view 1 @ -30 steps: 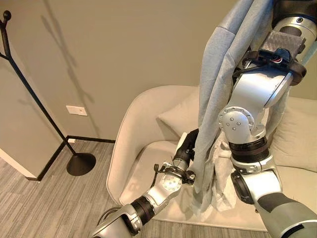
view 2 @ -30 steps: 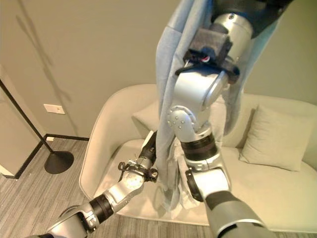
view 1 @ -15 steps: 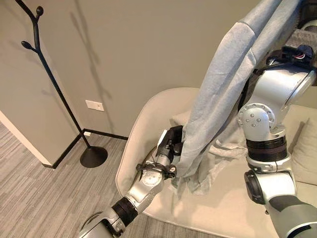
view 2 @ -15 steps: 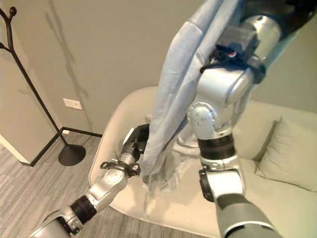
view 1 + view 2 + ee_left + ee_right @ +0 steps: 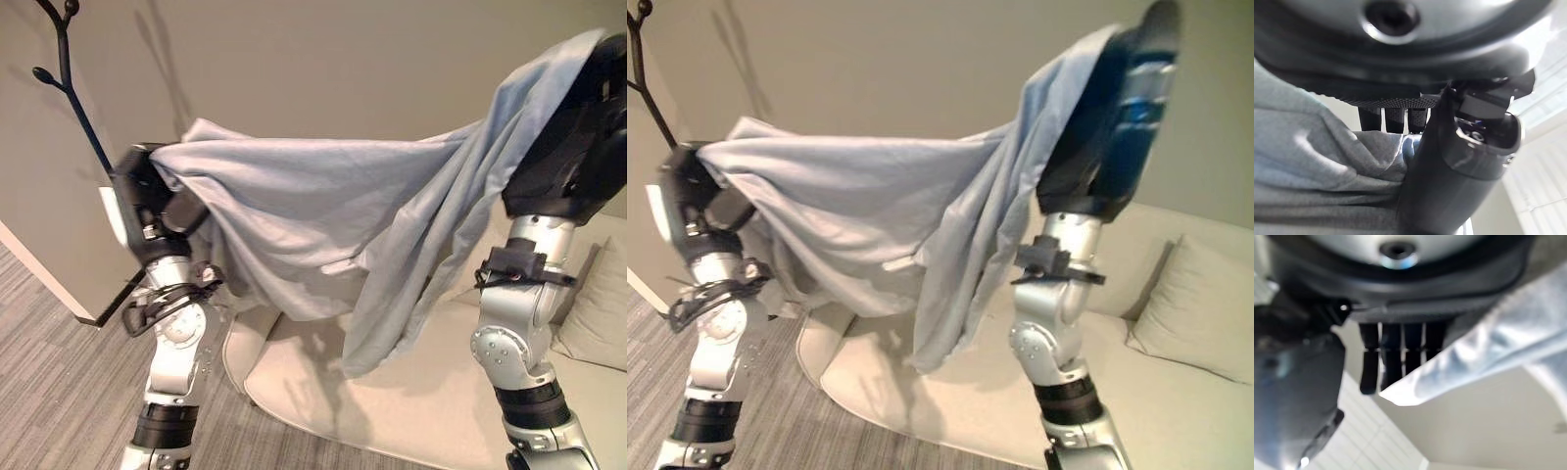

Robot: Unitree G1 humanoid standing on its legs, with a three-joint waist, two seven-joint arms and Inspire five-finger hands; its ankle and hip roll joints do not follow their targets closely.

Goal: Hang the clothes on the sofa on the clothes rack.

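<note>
Grey-blue garment (image 5: 323, 211) is clear of the sofa (image 5: 411, 392), stretched between the two raised arms and sagging in the middle, one tail hanging down toward the sofa seat.

Left robot hand (image 5: 147, 196): raised at the garment's left end. In its wrist view the fingers (image 5: 1393, 120) run down behind bunched cloth with the thumb beside it; the cloth is gathered against the palm. I judge it a closed grasp on the fabric.

Right robot hand (image 5: 1117, 108): held high, the garment's other end draped over its top and back. Its wrist view shows closed fingers (image 5: 1396, 357) with the cloth held in them. Reads as a closed grasp on the cloth.

Key relation: the garment's long axis runs roughly level, left hand to right hand, across the front of the robot. The clothes rack (image 5: 64, 73), a dark pole with knobbed branches, stands at the far left, just beyond and behind the left robot hand. So the left robot hand is clearly the nearer one; the right is well apart from the rack, on the sofa side.

Judgement: the coming move should lead with the left end, lifting that bunched portion up and over a branch tip (image 5: 41, 74), while the right arm feeds slack leftward. Risk: the right end could slide off.
</note>
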